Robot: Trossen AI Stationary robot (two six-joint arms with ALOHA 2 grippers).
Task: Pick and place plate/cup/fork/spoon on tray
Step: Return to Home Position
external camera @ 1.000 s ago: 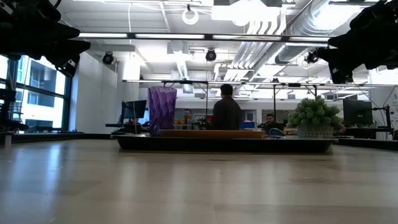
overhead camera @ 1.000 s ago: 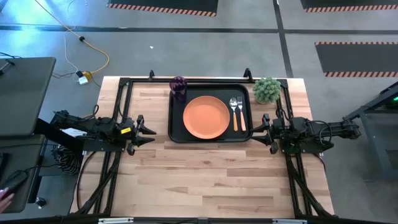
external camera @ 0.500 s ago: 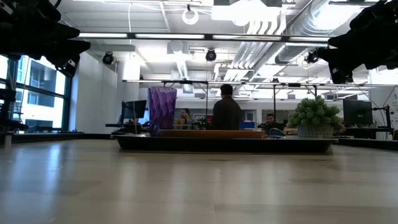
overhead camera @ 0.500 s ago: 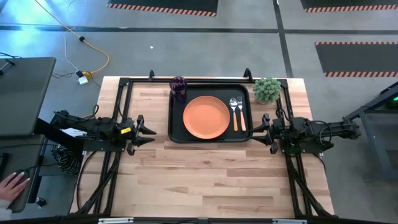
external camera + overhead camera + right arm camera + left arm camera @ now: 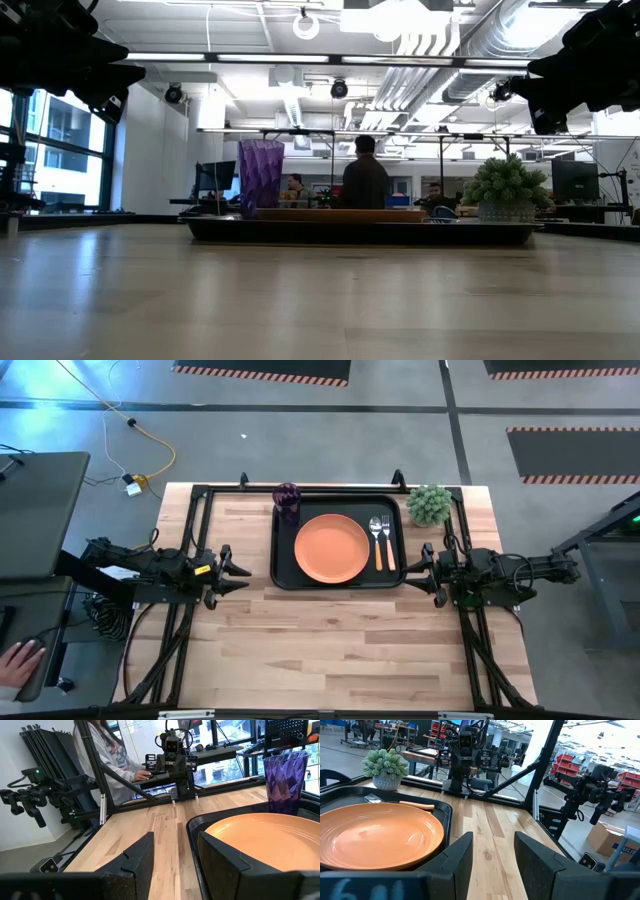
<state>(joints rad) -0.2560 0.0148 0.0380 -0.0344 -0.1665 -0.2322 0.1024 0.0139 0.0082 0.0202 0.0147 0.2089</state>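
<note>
Four task pieces sit on the tray (image 5: 282, 565), which lies toward 12 o'clock on the counter (image 5: 330, 650) in the high view. The plate (image 5: 332, 548) fills the tray's middle. The cup (image 5: 287, 500) stands upright in the tray's 11 o'clock corner, just beside the plate's rim. At 3 o'clock of the plate the spoon (image 5: 377, 552) and the fork (image 5: 388, 552) lie side by side, parallel, metal ends toward 12 o'clock; the spoon is the one nearer the plate.

The left claw (image 5: 243, 576) hovers at 8 o'clock of the tray, off its edge, fingers parted partway and holding nothing. The right claw (image 5: 414, 574) hangs at 4 o'clock of the tray, close to its corner, likewise spread and bare. The two point at each other across the counter.

A small potted plant (image 5: 430, 505) stands at 2 o'clock of the tray, on the counter beside it. A person's hand (image 5: 15, 660) rests off the counter, far out at 8 o'clock.
</note>
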